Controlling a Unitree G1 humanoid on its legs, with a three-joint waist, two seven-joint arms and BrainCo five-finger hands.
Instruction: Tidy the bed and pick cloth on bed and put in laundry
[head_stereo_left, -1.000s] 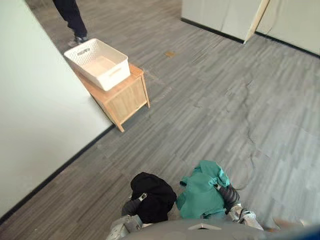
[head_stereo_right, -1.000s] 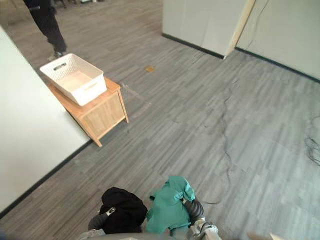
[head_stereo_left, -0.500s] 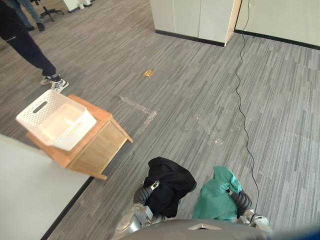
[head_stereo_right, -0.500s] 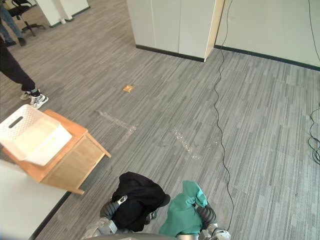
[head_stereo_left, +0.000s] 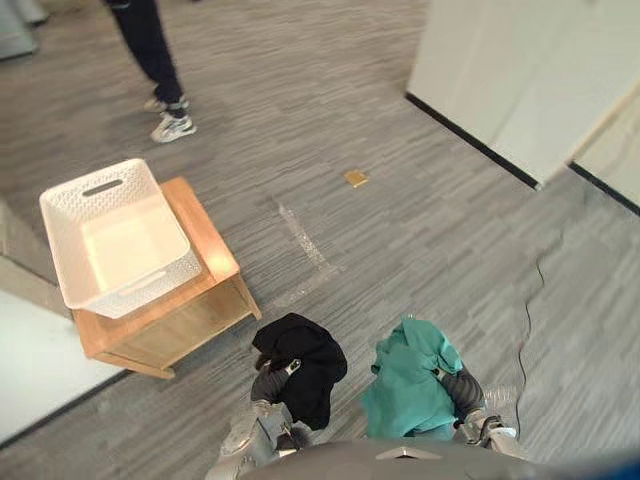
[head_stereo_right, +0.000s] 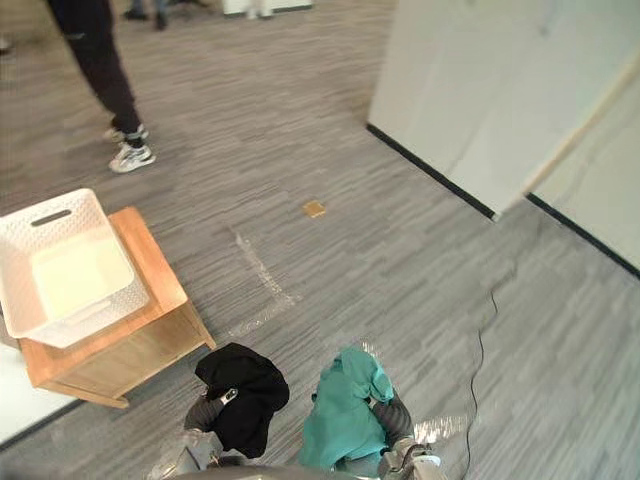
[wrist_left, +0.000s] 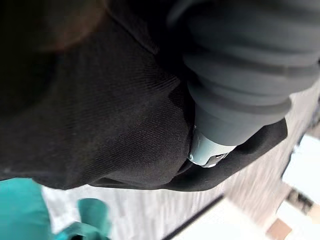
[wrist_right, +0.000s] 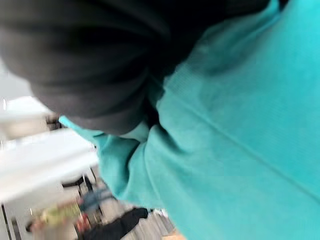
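Soft black cloth still covers my left robot hand, crumpled teal cloth my right robot hand. Each hand grips its cloth.

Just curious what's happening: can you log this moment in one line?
left hand: carrying black cloth | right hand: carrying teal cloth | white basket: on wooden table, ahead-left

Black cloth and teal cloth at 6 o'clock; white lattice-patterned basket at 9 o'clock on pale wood table; grey streaked floor.
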